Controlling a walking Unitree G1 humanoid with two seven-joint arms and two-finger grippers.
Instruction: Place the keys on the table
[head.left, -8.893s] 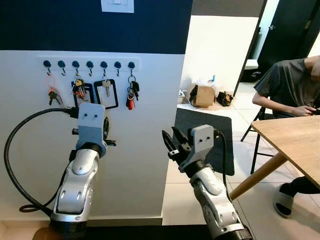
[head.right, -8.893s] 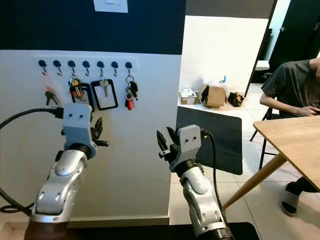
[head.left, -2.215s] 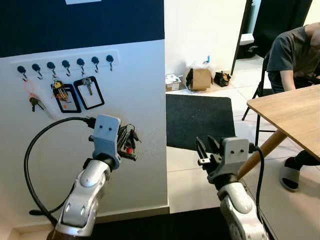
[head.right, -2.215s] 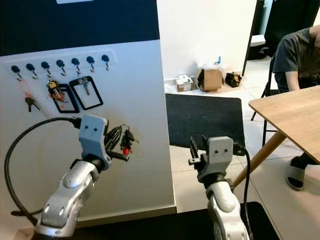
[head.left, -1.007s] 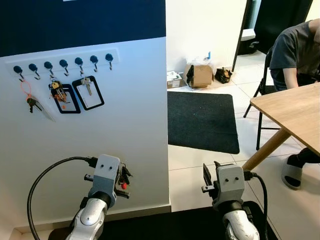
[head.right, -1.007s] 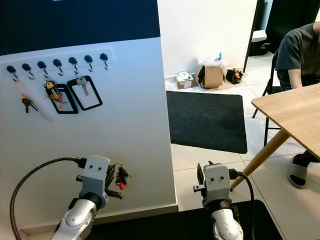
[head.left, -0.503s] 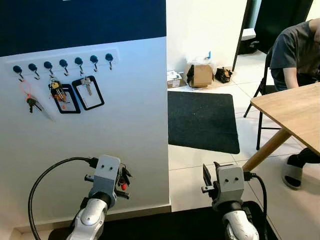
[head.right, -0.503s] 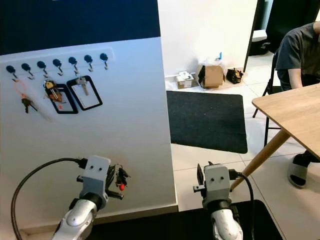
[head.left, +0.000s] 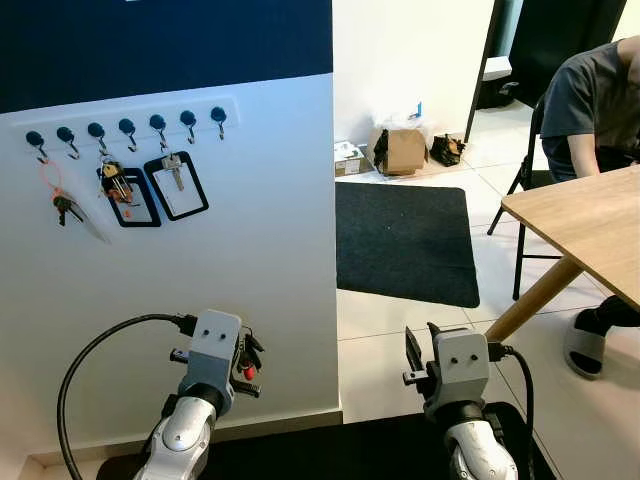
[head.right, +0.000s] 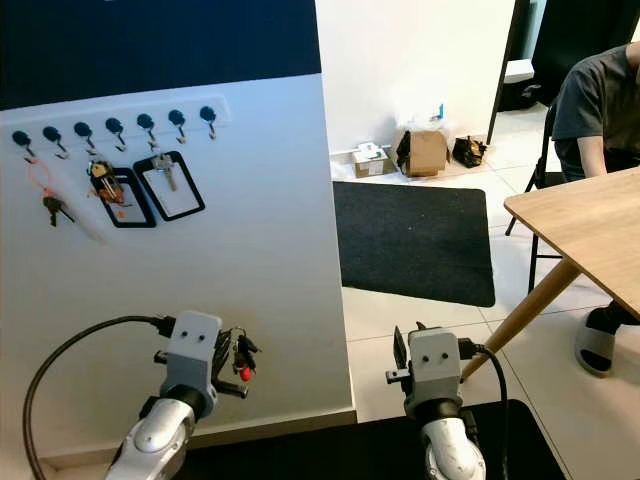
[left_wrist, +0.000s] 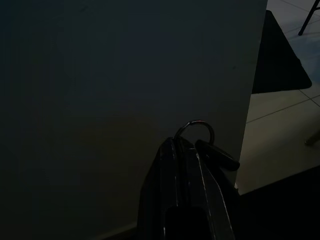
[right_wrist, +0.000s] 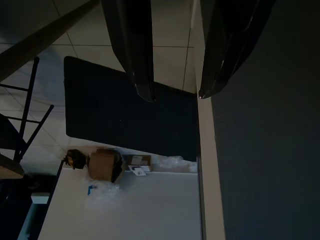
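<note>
Left eye view: against half a second ago, nothing is shifting; the left gripper is still hanging low before the white lower wall panel, and against 2.2 s ago it is sitting much lower. Its black fingers are pinching the bunch of dark keys with a red fob on a metal ring. The light wooden table is standing well apart on the right, a seated person in a grey shirt behind it. The row of black wall hooks is carrying other key sets; a black floor mat is lying beyond.

Right eye view: the right gripper is hanging low beside the panel edge.

Left wrist view: very dark; the keys' ring is protruding past the pressed-together fingers.

Right wrist view: the two black fingers are standing spread, holding nothing, above a brown cardboard box.
</note>
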